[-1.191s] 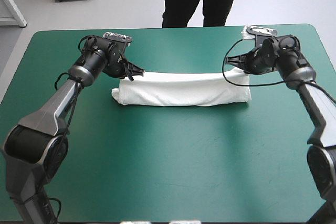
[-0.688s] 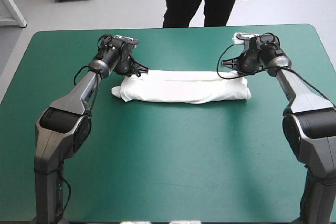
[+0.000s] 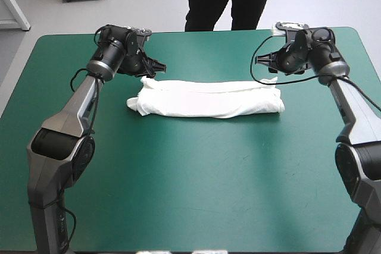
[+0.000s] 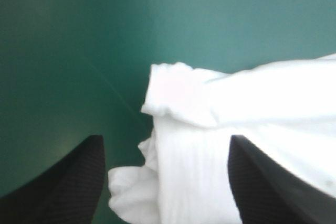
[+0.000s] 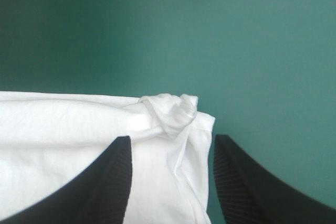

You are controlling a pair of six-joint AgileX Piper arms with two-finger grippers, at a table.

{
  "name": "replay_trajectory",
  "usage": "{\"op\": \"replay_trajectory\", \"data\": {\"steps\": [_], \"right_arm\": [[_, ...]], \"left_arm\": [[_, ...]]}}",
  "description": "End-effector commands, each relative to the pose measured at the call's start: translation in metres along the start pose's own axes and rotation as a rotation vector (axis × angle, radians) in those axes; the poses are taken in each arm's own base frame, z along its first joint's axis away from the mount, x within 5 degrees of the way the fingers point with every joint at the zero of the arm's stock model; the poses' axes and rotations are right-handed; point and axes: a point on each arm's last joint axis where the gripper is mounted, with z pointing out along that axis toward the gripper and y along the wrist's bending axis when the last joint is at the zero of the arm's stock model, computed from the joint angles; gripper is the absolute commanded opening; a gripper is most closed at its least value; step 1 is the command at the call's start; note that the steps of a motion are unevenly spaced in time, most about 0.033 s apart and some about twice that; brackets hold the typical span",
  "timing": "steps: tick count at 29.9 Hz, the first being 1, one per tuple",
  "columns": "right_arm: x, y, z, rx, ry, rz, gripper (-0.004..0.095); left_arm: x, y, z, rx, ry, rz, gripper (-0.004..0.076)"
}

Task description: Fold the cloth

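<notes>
The white T-shirt (image 3: 208, 99) lies as a long folded bundle across the middle of the table. My left gripper (image 3: 156, 68) hovers just beyond the bundle's far left corner, and my right gripper (image 3: 269, 63) just beyond its far right corner. In the left wrist view the left gripper (image 4: 165, 137) is open, its fingers wide apart over the T-shirt's (image 4: 252, 98) rumpled end. In the right wrist view the right gripper (image 5: 172, 137) is open too, above a bunched corner of the T-shirt (image 5: 63, 129). Neither holds the cloth.
The table's far edge (image 3: 196, 33) runs close behind both grippers. Bare teal-green cover (image 3: 202, 182) stretches wide on the near side of the bundle and at both of its ends.
Both grippers were shut on the T-shirt's far edge earlier. Now they have opened, let it go and drawn back toward the far edge. The bundle has settled.
</notes>
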Motion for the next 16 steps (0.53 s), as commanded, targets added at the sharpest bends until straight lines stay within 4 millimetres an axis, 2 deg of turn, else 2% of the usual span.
{"op": "replay_trajectory", "data": {"steps": [1,2,3,4,10,13,16], "right_arm": [[-0.013,-0.011,-0.055,-0.003,-0.138,0.029,0.0439],[-0.013,-0.014,-0.056,0.0,-0.135,0.038,0.0439],[-0.013,-0.017,-0.058,0.004,-0.133,0.046,0.0439],[-0.012,-0.022,-0.059,0.014,-0.12,0.061,0.0439],[-0.01,-0.033,-0.06,0.032,-0.088,0.101,0.0439],[-0.01,-0.032,-0.06,0.027,-0.088,0.103,0.0433],[-0.01,-0.033,-0.06,0.028,-0.09,0.105,0.0417]], "left_arm": [[-0.005,-0.011,-0.064,0.113,-0.149,-0.001,0.0292],[-0.005,-0.019,-0.066,0.144,-0.149,0.018,0.0192],[-0.004,-0.027,-0.067,0.167,-0.149,0.046,0.0057],[-0.003,-0.035,-0.068,0.18,-0.152,0.084,-0.0002],[0.005,-0.087,-0.07,0.24,-0.164,0.185,-0.001],[0.007,-0.109,-0.064,0.266,-0.18,0.221,-0.001],[0.009,-0.123,-0.051,0.275,-0.161,0.243,-0.001]]}}
